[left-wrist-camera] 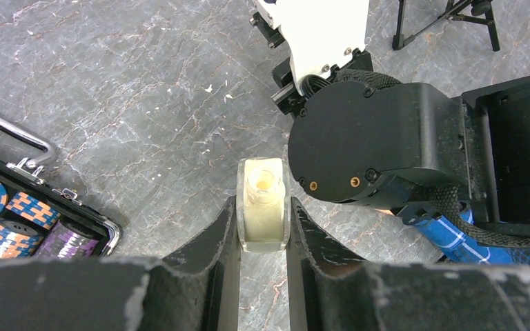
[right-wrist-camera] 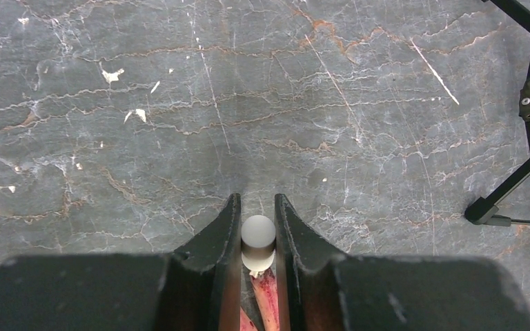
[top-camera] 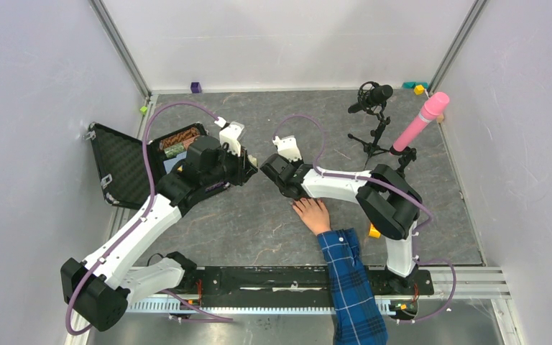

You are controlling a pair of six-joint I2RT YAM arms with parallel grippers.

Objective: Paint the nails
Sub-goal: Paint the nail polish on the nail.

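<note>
1. The left end effector (left-wrist-camera: 262, 205) is clamped on a small clear bottle (left-wrist-camera: 264, 231). One black finger presses each side, and the bottle stands upright with its mouth open.
2. The bottle holds a pale yellowish fill and is held well above the grey marbled surface (right-wrist-camera: 179, 103).
3. The right end effector (right-wrist-camera: 257, 207) is closed on a small round white cap (right-wrist-camera: 257, 236), pinched between its two fingers and seen end-on from the wrist.
4. Below the cap, between the right fingers, is a narrow pinkish-red shape (right-wrist-camera: 266, 298). I cannot tell whether it is a brush, a finger or a nail.
5. In the overhead view a pale hand (top-camera: 313, 214) lies flat on the surface in front of the right arm's base, with a blue plaid sleeve (top-camera: 348, 277) running back to the near edge.
6. The far end of the hand lies just under the right arm's wrist. The nails are there but too small to make out from above.
7. The two end effectors meet near the middle of the surface, almost nose to nose.
8. An open black case (top-camera: 126, 165) of poker chips (left-wrist-camera: 3, 214) lies to the left.
9. A microphone on a stand (top-camera: 372, 97) and a pink cylinder (top-camera: 422, 121) are at the far right
</note>
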